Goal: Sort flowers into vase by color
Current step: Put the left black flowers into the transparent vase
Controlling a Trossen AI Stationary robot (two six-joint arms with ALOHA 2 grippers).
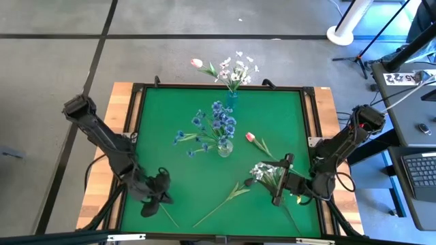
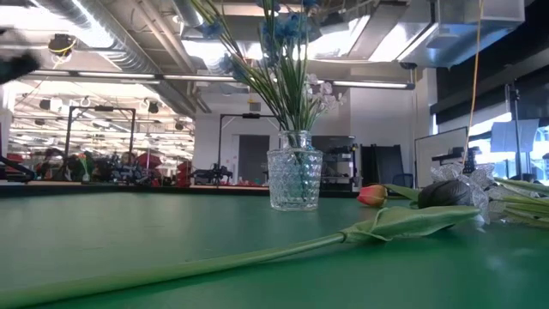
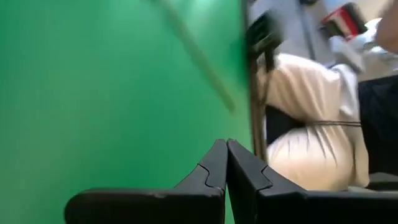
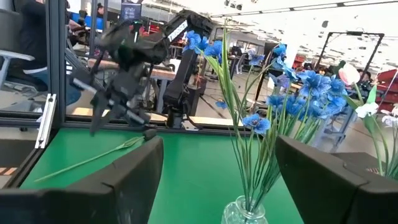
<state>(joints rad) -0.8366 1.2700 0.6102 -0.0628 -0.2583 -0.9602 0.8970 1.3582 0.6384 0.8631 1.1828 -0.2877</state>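
Green felt covers the table (image 1: 170, 109), and on it the sorting is partly done. A clear glass vase (image 1: 225, 148) near the centre of the high view already holds the blue sprays (image 1: 211, 126), gathered there because they share a colour. A second, blue vase (image 1: 232, 103) at the top edge of the mat holds the white sprays (image 1: 238, 70) along with one pink tulip (image 1: 197, 63), which looks like a mixed bunch and not a sorted one.

Loose stems lie in the lower right of the high view: a pink tulip (image 1: 250, 137) just right of the glass vase, a white spray (image 1: 261, 171) below it, and a dark tulip (image 2: 446, 192) on a long leafy stalk (its head shows best in the low view, at the right, beside the white blossoms).

Over that white spray hangs the right gripper (image 1: 282, 178), jaws spread wide and holding nothing; in its wrist view the two fingers frame the glass vase. It probably stands open to take a stem from the loose pile.

At the lower left of the high view the left gripper (image 1: 154, 197) moves with jaws pressed together and empty, clear of the flowers so the other arm has room.
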